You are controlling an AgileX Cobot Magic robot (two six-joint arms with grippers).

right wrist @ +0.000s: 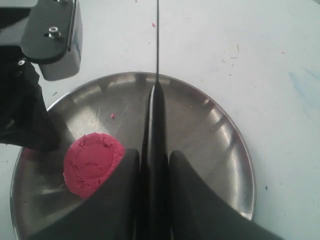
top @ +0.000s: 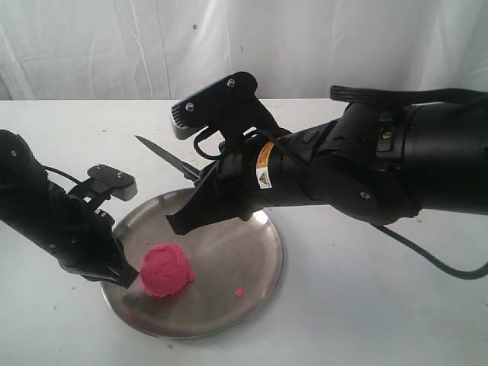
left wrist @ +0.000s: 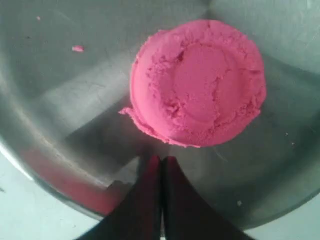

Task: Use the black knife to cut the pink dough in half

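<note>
On white desk (top: 366,305), nr front: steel plate (top: 244,282) w/ pink dough (top: 165,270), whole, nr its left rim. Left fingers (left wrist: 161,165) clenched, empty, beside dough. Right fingers (right wrist: 131,170) grasping black knife (top: 164,155) above plate. Behind: white curtain (top: 305,38).

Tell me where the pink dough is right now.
The pink dough sits uncut on the left part of the steel plate in the exterior view, right beside the closed left gripper. The black knife in the right gripper is above the plate.

arms: 2, black | right arm (top: 366,164): yellow warning sticker, black cable | wrist camera: grey housing, maybe screwed
</note>
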